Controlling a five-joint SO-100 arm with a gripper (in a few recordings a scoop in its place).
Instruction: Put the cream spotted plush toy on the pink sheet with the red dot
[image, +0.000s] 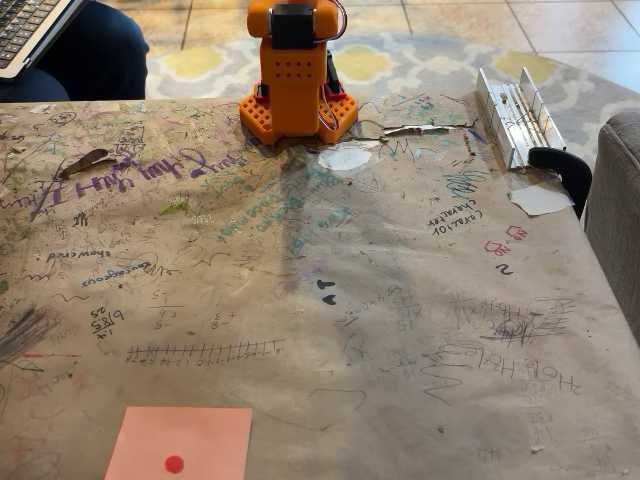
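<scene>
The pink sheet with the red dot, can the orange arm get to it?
Probably, but it's hard to say. The pink sheet with the red dot lies at the near edge, far from the arm's base, with bare scribbled table between.

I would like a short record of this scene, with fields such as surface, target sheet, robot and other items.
surface: table covered in brown paper with many pen scribbles
target sheet: pink sheet at the near edge, left of centre, lying flat, nothing on it
marker: red dot on the sheet
robot: orange arm base at the far edge, centre
other items: metal clamp piece far right; laptop top left
</scene>
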